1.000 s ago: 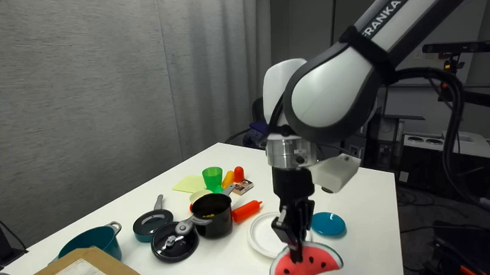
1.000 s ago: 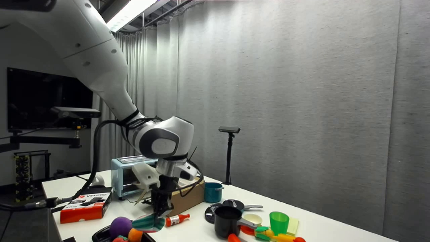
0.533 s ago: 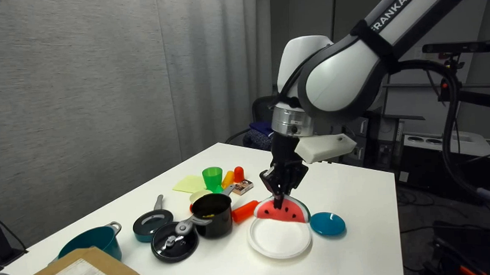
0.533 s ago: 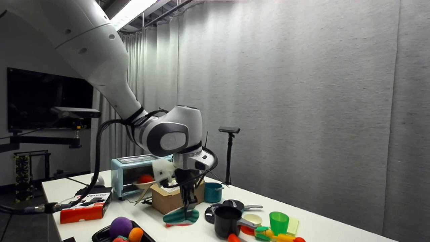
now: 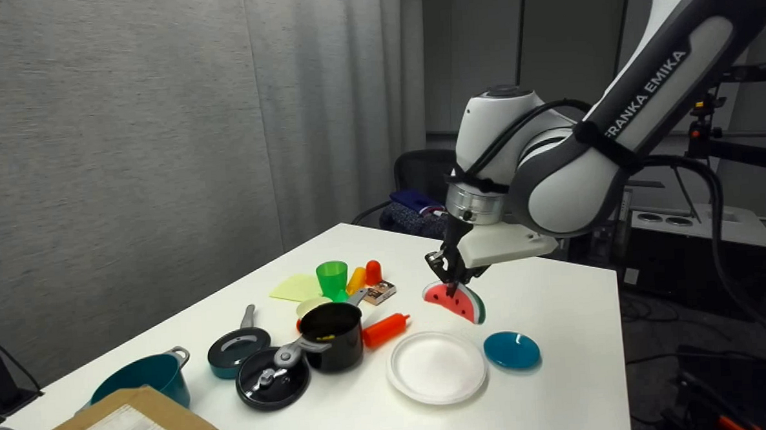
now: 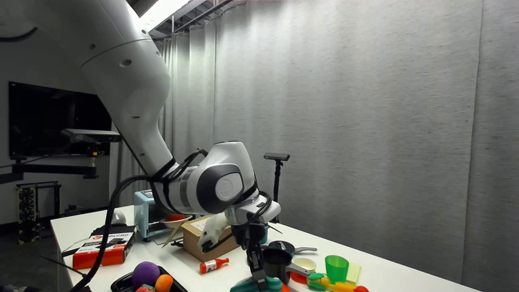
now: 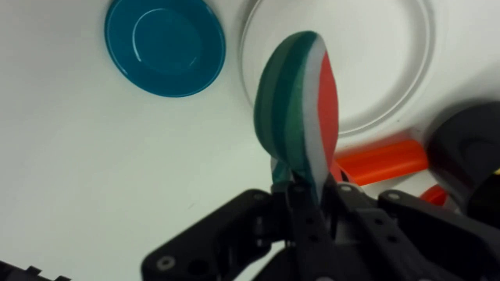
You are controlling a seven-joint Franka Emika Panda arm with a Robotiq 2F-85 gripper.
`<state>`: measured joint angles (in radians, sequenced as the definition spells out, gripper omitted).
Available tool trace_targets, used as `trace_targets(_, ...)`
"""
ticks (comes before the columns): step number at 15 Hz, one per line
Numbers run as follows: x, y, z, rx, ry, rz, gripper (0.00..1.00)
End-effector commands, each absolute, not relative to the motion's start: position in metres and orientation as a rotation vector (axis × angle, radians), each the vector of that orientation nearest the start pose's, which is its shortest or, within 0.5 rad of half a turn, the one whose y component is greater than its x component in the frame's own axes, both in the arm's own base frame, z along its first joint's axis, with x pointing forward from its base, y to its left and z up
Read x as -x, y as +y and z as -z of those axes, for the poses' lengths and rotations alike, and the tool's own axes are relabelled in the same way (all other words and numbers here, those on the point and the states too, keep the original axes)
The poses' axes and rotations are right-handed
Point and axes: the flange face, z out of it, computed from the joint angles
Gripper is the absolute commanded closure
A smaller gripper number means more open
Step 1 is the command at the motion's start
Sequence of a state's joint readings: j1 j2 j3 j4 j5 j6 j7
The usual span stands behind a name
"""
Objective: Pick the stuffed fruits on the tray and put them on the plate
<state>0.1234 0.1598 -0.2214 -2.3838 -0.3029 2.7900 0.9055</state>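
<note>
My gripper [image 5: 452, 288] is shut on a plush watermelon slice [image 5: 459, 303], pinched near the middle of its rind edge. The slice hangs tilted above the table, beyond the white plate [image 5: 436, 369] in an exterior view. Seen from the wrist, the watermelon's green rind [image 7: 279, 105] overlaps the plate's rim [image 7: 425, 47], and the black fingers come up from below. The plate bears nothing. In an exterior view the black tray [image 6: 178, 286] holds a purple plush [image 6: 145, 274], an orange one [image 6: 164, 282] and a red one [image 6: 145, 288], partly cut off by the frame.
Beside the plate lie a blue dish [image 5: 512, 349] and a red bottle [image 5: 385, 330]. A black pot [image 5: 332, 339], a lid [image 5: 274, 379] and a green cup [image 5: 332, 279] stand past them. A cardboard box [image 5: 127, 425] and a toaster oven [image 6: 142, 215] are farther off.
My gripper has carried the watermelon slice away from the tray side, past the plate to its far side in an exterior view. The slice has tilted, and the plate is now uncovered there.
</note>
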Motion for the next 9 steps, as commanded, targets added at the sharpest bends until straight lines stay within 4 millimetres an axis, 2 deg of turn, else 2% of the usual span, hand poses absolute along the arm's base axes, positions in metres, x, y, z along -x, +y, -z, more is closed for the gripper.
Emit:
trace_targets(1, -0.527, -0.044, -0.268, 2.967, 1.354, 0.506, 0.59)
trace_targets(4, -0.516, -0.006, -0.255, 2.926, 1.314, 0.483, 0.36)
trace_targets(8, -0.515, 0.048, -0.246, 2.879, 1.248, 0.461, 0.06)
trace_targets(9, -0.514, 0.058, -0.244, 2.876, 1.229, 0.453, 0.01)
